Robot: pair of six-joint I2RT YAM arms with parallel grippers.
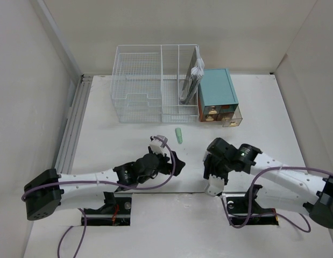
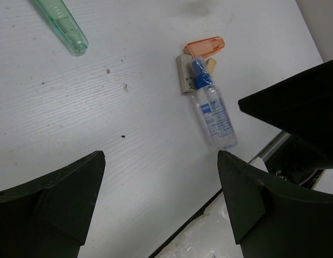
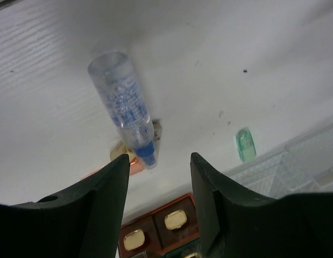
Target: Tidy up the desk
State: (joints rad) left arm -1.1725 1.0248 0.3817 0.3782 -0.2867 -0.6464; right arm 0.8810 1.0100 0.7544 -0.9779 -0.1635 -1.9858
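The white desk (image 1: 252,107) carries a small clear bottle with a blue neck (image 2: 214,115), lying flat. It also shows in the right wrist view (image 3: 122,102). An orange cap (image 2: 205,46) and a small beige piece (image 2: 183,72) touch its neck. A green translucent tube (image 1: 178,135) lies further back, and shows in both wrist views (image 2: 61,24) (image 3: 245,144). My left gripper (image 2: 161,156) is open and empty, left of the bottle. My right gripper (image 3: 160,158) is open and empty, hovering over the bottle's neck. In the top view the bottle is hidden under my right gripper (image 1: 209,161).
A white wire-mesh rack (image 1: 155,83) stands at the back with papers in its right slot. A teal box with wooden drawers (image 1: 217,94) stands beside it, one clear drawer pulled out (image 1: 233,119). The desk's near edge (image 2: 198,215) runs under my left gripper (image 1: 177,161).
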